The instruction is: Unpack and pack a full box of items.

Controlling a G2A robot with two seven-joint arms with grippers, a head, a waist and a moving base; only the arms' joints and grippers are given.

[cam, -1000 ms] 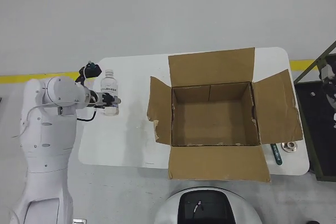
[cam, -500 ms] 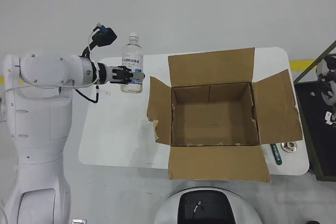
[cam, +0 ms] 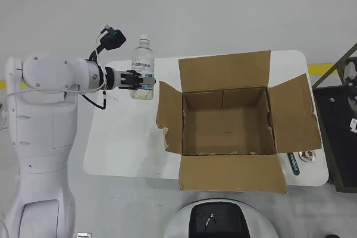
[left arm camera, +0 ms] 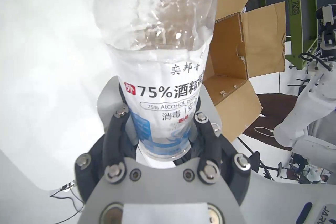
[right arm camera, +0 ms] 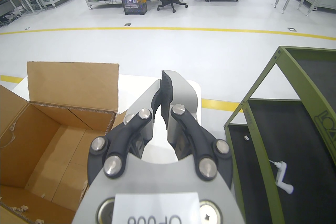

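**Bottle carried up to the open box**

The left tool (left arm camera: pixel 157 109) is clamped round the lower body of the clear bottle (left arm camera: pixel 157 33), holding it roughly upright over the far left corner of the table (cam: pixel 125 149); a second ago it hung farther out, by the table's left edge, and in the last half second it has only crept a little closer; it now sits just beside the left flap of the cardboard box (cam: pixel 226 128) (whose inside looks bare from above); I'd say the packing half is getting under way, with the bottle not yet over the opening; the right tool (right arm camera: pixel 165 96) waits past the table's right end, pads pressed together on nothing.
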